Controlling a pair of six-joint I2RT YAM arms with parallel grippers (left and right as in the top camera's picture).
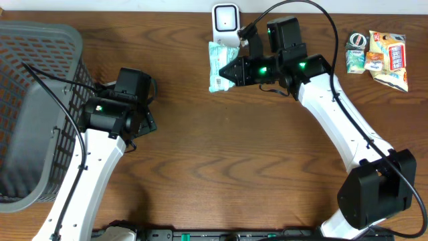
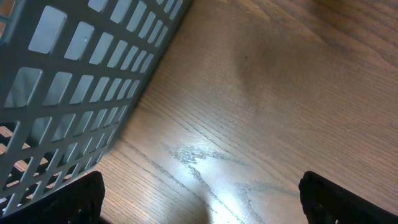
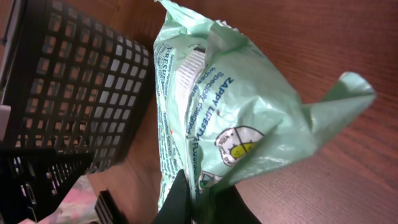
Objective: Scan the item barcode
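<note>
A grey mesh basket (image 1: 40, 100) stood at the far left, just beside the left claw (image 2: 205, 208) on its outer side. In the left wrist view the basket's wall rose up and to the left of the claw, close ahead of the left finger. That claw was spread wide with nothing between its fingers. It hung over bare wooden table (image 2: 267, 112), and only the two dark fingertips (image 2: 81, 199) showed, in the lower corners of the view.

Farther right, well apart from the left claw, the green packet (image 1: 219, 67) was pinched in the right claw (image 1: 231, 71). The fingers were closed tight on its crumpled right-hand edge. From the overhead camera the packet hung off the claw's tip toward the left, with its long side running up and down the picture. In the right wrist view it filled the space straight ahead of the fingers (image 3: 180, 202), printed face toward the lens and one corner flaring out to the right. Whether a barcode faced the scanner could not be told.

The white scanner (image 1: 225, 20) stood just beyond the packet's upper end, ahead of and above the right claw's tip. It was near the packet, but contact could not be made out.

Behind the right claw, well off to the right of its wrist, a small cluster of snack packets (image 1: 378, 57) lay on the table.
</note>
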